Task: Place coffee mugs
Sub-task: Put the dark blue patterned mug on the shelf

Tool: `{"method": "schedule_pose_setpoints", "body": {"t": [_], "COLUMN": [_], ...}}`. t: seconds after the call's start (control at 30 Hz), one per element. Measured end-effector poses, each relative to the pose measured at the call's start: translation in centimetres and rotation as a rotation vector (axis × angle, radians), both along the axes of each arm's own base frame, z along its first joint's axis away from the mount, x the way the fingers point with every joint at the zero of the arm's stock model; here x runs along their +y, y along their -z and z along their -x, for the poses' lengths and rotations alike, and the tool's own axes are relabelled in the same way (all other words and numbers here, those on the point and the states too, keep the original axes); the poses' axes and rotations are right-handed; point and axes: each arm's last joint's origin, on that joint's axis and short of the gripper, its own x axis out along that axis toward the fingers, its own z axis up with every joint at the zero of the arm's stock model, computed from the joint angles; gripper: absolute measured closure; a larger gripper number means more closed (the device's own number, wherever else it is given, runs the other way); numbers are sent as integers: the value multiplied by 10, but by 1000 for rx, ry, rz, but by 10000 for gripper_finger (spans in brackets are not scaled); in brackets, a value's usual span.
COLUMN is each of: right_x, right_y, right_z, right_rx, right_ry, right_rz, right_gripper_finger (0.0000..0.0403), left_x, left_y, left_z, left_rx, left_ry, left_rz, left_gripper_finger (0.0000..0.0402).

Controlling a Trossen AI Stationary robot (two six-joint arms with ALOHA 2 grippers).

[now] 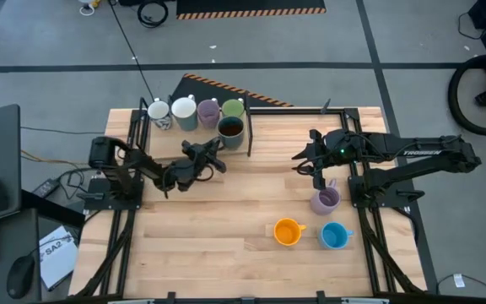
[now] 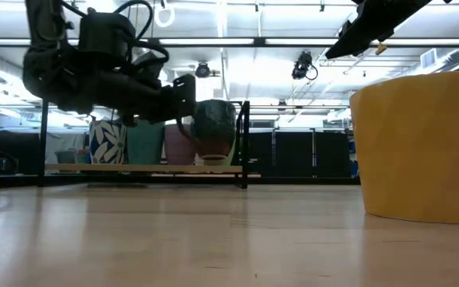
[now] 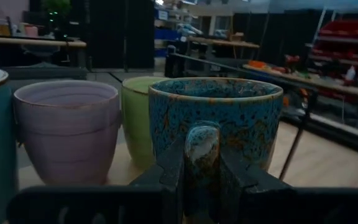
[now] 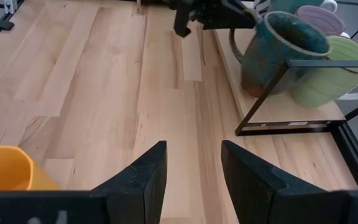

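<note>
A dark blue-speckled coffee mug [image 3: 216,115] is at the right end of a row of mugs on a low wooden shelf [image 2: 134,168] at the table's far left. My left gripper [image 1: 218,145] is shut on it. Beside it on the shelf stand a green mug [image 1: 233,108], a lilac mug [image 1: 208,111] and two pale ones [image 1: 171,111]. My right gripper [image 4: 191,168] hangs open above the table's middle right, holding nothing. Another lilac mug [image 1: 326,199], an orange mug [image 1: 287,231] and a blue mug [image 1: 334,236] stand on the table at the near right. My left gripper pinches the dark mug's handle [image 3: 202,149] between its two fingers, one on each side of the loop. The fingers come in level, slanting from the table's near left. The mug sits upright at the shelf board; whether its base touches the board I cannot tell.
A black metal frame [image 4: 303,93] borders the shelf, with an upright post [image 2: 246,143] right beside the dark mug. Bare wooden tabletop [image 1: 226,219] lies between the shelf and the three loose mugs.
</note>
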Motion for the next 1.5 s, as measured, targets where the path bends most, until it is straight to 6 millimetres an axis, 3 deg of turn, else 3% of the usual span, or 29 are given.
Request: {"method": "schedule_pose_setpoints", "body": {"t": [0.53,1.33,1.5], "right_x": [0,0,0], "right_y": [1,1,1], "right_z": [1,0,0], "right_rx": [12,6,5], "right_ry": [0,4,4], "right_rz": [-1,-7,-8], "right_gripper_finger": [245,245,245], "left_x": [2,-3,-5], "left_y": [20,21,22], "left_z": [-7,-8,-9], "left_rx": [-17,46,47], "left_ry": [-52,-2,7], "left_rz": [-6,-46,-44], "left_gripper_finger": [343,338,321]}}
